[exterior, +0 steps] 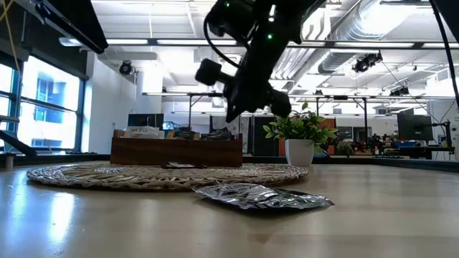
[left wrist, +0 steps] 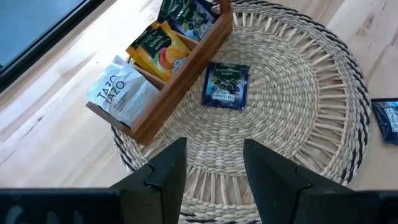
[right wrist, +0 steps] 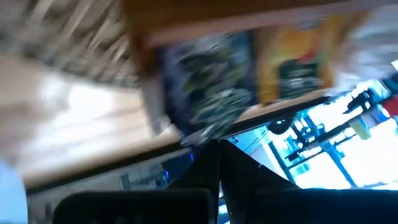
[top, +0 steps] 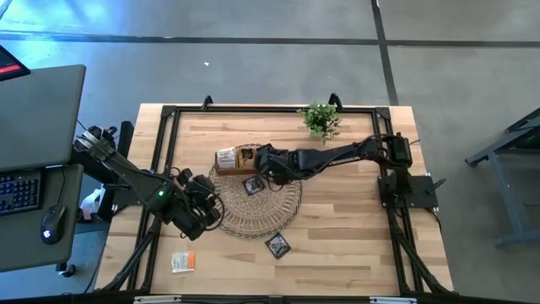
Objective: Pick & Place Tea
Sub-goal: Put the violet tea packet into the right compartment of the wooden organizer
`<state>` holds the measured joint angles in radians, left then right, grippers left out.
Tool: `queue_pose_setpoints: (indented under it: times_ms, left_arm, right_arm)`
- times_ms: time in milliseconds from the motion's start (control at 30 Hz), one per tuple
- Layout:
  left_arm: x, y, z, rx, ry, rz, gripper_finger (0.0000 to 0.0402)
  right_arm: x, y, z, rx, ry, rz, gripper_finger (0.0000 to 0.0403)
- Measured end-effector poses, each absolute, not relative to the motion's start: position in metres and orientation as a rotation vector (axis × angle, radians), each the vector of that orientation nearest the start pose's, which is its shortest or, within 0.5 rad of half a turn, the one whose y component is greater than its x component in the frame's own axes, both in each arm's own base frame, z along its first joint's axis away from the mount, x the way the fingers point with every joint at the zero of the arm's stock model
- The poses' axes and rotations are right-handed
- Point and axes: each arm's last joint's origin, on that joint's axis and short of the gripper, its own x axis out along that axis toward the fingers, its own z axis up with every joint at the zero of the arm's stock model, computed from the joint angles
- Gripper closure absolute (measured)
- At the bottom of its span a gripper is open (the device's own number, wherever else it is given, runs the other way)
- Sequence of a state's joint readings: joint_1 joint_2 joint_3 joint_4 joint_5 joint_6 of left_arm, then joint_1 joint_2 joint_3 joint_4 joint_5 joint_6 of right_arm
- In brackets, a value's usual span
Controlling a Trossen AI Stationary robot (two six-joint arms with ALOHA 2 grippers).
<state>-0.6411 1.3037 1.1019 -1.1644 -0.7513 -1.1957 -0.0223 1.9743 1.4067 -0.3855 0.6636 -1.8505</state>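
My right wrist view was smeared by motion: the wooden tray [right wrist: 205,25] and the packets in it, one dark [right wrist: 211,93] and one orange [right wrist: 298,62], showed only as streaks, their print unreadable. In the high view my right arm [top: 329,156] covered the right end of the tray, hiding whatever lay there. My right gripper [top: 268,162] was too small there to read its fingers. In the left wrist view a blue packet [left wrist: 387,121] was cut off by the frame edge. The white-and-orange packet [top: 183,263] near the table's front left corner was too small to read.
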Motion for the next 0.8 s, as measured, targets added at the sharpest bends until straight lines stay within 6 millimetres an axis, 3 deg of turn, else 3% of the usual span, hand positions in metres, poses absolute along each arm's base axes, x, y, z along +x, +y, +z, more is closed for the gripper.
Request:
queue_pose_setpoints:
  times_ms: [100, 200, 333, 433, 500, 600, 800]
  left_arm:
    - [0.187, -0.113, 0.281, -0.227, 0.790, 0.673, 0.0245]
    - [0.180, -0.106, 0.288, -0.264, 0.773, 0.695, 0.0245]
    - [0.164, -0.094, 0.305, -0.302, 0.713, 0.666, 0.0245]
    - [0.151, -0.084, 0.315, -0.294, 0.676, 0.650, 0.0245]
    - [0.144, -0.078, 0.316, -0.291, 0.645, 0.644, 0.0245]
    - [0.133, -0.070, 0.303, -0.313, 0.630, 0.632, 0.0245]
    - [0.128, -0.068, 0.249, -0.470, 0.541, 0.512, 0.0245]
  right_arm:
    - [0.416, -0.016, 0.201, -1.810, 1.172, 0.329, 0.0398]
    - [0.409, -0.005, 0.225, -1.586, 1.038, 0.239, 0.0398]
    - [0.386, -0.001, 0.267, -1.252, 0.931, 0.108, 0.0398]
    - [0.365, 0.000, 0.285, -1.021, 0.843, 0.046, 0.0398]
    - [0.352, 0.005, 0.279, -0.902, 0.782, 0.043, 0.0398]
    - [0.337, 0.015, 0.256, -0.782, 0.692, -0.014, 0.0398]
    - [0.328, 0.028, 0.217, -0.274, 0.316, -0.157, 0.0396]
